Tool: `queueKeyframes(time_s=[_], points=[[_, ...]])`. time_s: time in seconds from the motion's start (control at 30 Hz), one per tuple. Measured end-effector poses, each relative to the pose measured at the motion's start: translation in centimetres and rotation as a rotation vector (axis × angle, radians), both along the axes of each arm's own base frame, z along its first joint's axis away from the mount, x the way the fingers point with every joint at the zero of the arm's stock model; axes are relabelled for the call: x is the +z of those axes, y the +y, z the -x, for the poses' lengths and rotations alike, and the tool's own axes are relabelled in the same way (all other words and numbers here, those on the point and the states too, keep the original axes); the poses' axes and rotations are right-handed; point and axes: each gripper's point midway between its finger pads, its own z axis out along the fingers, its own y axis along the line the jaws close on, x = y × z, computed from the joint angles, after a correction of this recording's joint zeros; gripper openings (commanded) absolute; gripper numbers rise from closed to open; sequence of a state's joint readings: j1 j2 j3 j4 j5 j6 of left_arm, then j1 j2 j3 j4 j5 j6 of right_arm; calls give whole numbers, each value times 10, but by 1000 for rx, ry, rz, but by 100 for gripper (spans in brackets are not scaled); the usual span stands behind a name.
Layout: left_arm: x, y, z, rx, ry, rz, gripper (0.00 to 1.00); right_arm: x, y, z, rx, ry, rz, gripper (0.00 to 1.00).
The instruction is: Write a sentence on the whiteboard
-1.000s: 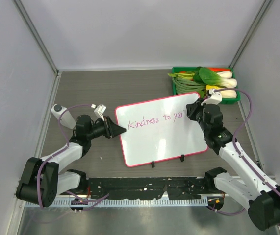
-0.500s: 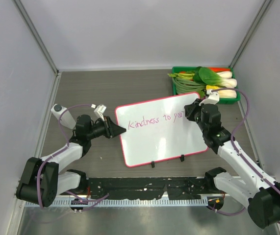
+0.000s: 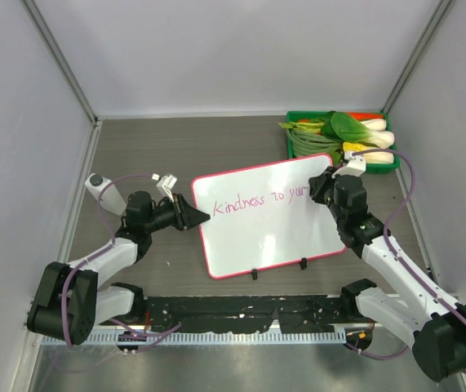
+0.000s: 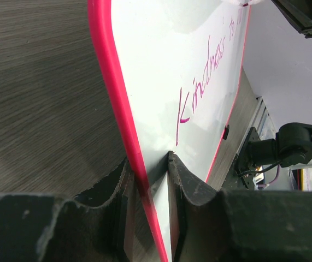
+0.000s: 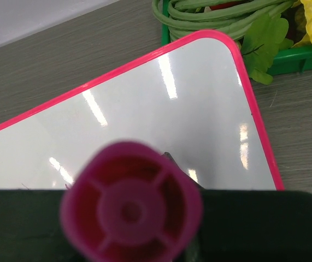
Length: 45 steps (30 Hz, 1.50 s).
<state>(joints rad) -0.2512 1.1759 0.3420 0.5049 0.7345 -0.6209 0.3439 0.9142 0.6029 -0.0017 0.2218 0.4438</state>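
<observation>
Holding whiteboard [image 3: 273, 237]: left gripper [image 4: 147, 164], jaws pinched on its left edge.
Right gripper [image 3: 326, 181]: closed around pink marker [image 5: 131, 204], near whiteboard's far right corner.
Sentence [image 3: 261, 200]: pink cursive, begins "Kindness to".

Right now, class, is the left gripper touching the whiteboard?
Touching. The left wrist view shows the left gripper clamped on the whiteboard: one finger presses each face at its pink edge, with no gap.
</observation>
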Motion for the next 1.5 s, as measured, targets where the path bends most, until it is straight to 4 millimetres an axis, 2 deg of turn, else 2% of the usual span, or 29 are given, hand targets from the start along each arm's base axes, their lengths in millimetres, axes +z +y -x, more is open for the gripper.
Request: queueKeyframes(time_s=[0.67,1.5], points=[[0,0,0,0,0,1,0,-13,-2,13,14,29,1,1],[0,-1,1,-3,2,2,0,-1,-6,-5,-39,-6,8,1]])
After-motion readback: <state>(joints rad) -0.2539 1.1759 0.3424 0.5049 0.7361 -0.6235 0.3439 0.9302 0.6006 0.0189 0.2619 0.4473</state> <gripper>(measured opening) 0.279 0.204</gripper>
